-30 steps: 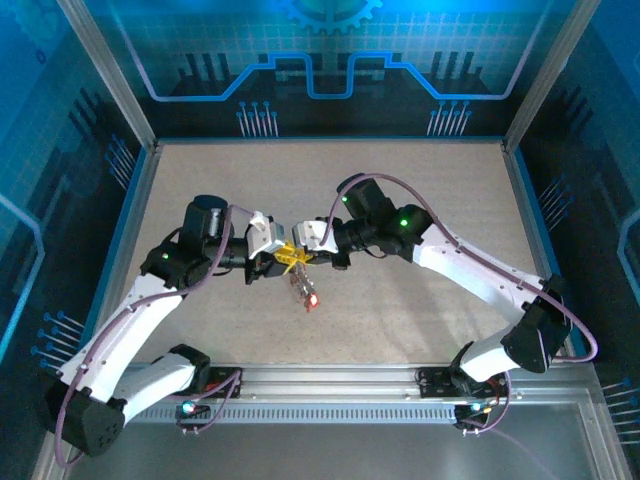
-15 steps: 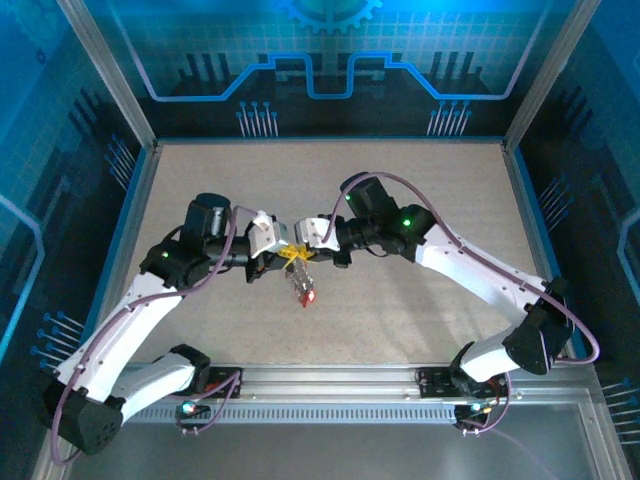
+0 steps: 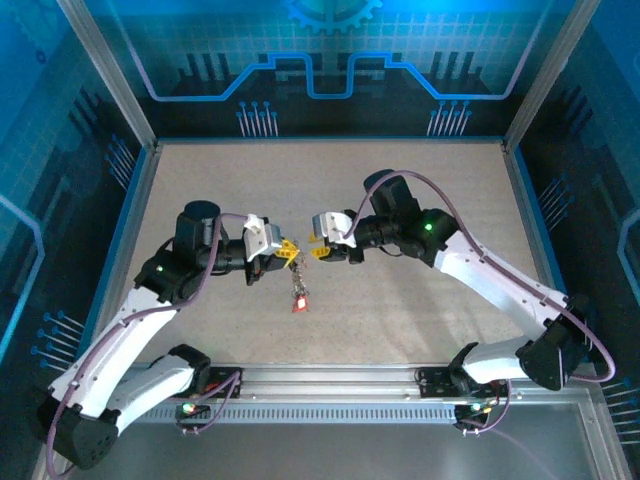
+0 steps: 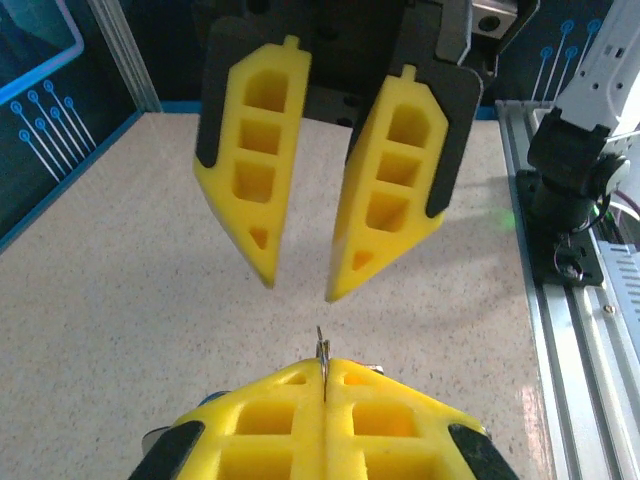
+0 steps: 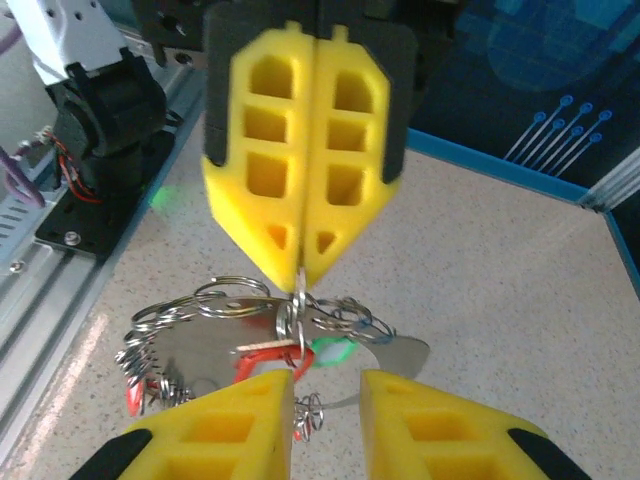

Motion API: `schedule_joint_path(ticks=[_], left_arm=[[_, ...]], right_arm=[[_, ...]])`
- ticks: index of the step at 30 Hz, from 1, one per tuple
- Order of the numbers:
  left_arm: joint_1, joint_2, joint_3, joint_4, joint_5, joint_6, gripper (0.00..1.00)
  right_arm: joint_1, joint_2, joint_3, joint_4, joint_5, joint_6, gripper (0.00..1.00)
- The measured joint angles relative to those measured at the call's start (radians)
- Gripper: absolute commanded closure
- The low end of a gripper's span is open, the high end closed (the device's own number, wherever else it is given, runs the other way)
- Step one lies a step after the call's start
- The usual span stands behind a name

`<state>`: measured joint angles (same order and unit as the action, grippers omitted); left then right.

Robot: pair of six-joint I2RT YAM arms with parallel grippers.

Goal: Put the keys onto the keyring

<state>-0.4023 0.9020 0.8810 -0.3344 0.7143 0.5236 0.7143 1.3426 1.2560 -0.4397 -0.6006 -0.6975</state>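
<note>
My left gripper (image 3: 288, 250) is shut on a thin silver ring of the keyring (image 4: 322, 352), held on edge between its yellow pads. From that ring a bunch of rings, chain and keys (image 3: 298, 288) hangs over the table, with a red tag (image 3: 300, 304) lowest. The right wrist view looks at the bunch from close by: flat silver keys (image 5: 400, 352), a red tag (image 5: 262, 358) and a green one (image 5: 335, 350). My right gripper (image 3: 316, 248) faces the left one a short gap away. It is open, with nothing between its fingers (image 5: 250, 425).
The speckled beige table (image 3: 420, 190) stretches around both arms. An aluminium rail (image 3: 330, 378) with the arm bases runs along the near edge. Blue walls and metal posts (image 3: 120, 90) fence in the back and sides.
My right gripper has opened and drawn back to the right, away from the left one. The left gripper has closed on the ring, and the bunch now hangs from it alone.
</note>
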Motion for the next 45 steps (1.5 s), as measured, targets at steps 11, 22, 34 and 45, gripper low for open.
schedule_joint_path(ticks=[11, 22, 34, 45], left_arm=[[0.000, -0.001, -0.050, 0.177, 0.057, -0.108, 1.00], [0.001, 0.000, -0.054, 0.213, 0.100, -0.138, 1.00], [0.001, 0.014, -0.054, 0.213, 0.141, -0.159, 1.00], [0.001, 0.024, -0.054, 0.240, 0.148, -0.164, 1.00]], right_arm=[[0.000, -0.023, -0.031, 0.016, -0.050, -0.002, 0.76], [-0.009, -0.048, -0.062, 0.060, -0.036, -0.001, 0.69], [-0.034, -0.076, -0.071, 0.092, -0.092, -0.007, 0.70], [-0.023, -0.038, -0.052, 0.072, -0.093, -0.021, 0.88]])
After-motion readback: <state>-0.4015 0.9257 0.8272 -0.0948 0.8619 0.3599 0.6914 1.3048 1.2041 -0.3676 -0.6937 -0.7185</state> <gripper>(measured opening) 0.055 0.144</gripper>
